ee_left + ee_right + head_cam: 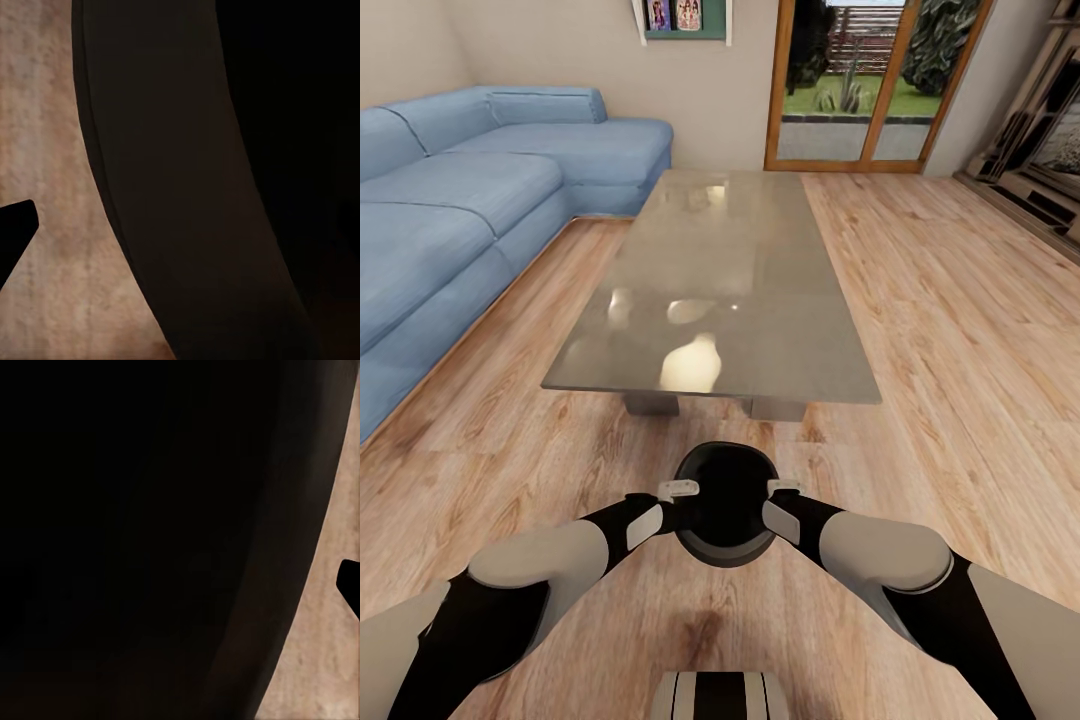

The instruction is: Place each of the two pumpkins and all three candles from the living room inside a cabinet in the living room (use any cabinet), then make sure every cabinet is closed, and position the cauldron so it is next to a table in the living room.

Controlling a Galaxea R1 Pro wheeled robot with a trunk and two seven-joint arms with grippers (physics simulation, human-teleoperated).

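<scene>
The glossy black cauldron point(725, 505) hangs just above the wood floor between my two arms, a short way before the near end of the grey coffee table point(760, 250). My left gripper point(680, 492) is clamped on its left rim and my right gripper point(785, 490) on its right rim. In the left wrist view the cauldron's dark wall point(172, 187) runs close by, with one fingertip point(15, 232) outside it. The right wrist view gives the same wall point(150, 540) and an outer fingertip point(351, 585). The pumpkins and candles are out of view. Part of the low cabinet point(1032, 195) shows at far right.
A blue corner sofa point(460, 200) lines the left side, close to the table. A wood-framed glass door point(870, 80) stands at the back, with a wall shelf point(680, 20) to its left. Open plank floor point(960, 330) lies right of the table.
</scene>
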